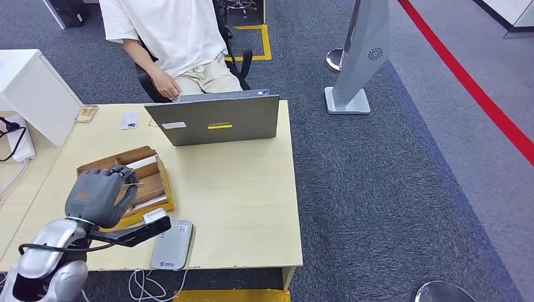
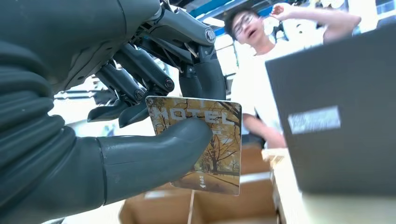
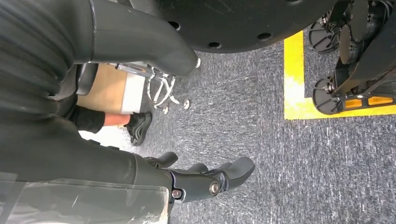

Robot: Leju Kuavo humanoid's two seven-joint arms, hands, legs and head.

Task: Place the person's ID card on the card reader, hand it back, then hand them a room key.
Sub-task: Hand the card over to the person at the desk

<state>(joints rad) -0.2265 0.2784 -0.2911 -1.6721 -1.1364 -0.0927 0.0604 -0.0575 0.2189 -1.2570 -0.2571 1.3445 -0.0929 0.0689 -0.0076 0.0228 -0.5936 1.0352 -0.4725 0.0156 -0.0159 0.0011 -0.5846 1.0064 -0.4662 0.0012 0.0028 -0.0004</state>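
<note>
L robot hand [image 2: 140, 116] – pinching room key [image 2: 205, 144] thumb-to-fingers | above wooden tray [image 1: 154, 182] | R robot hand [image 3: 205, 179] – spread, empty

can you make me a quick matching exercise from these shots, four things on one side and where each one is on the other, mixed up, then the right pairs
Things
1. room key card
2. card reader
3. laptop
4. wooden tray

Places
A. far side of the table, in front of the seated person
B. pinched in the left hand
C. near edge of the table, lying flat
D. under the left hand, holding more cards

Pairs: 1-B, 2-C, 3-A, 4-D
</note>
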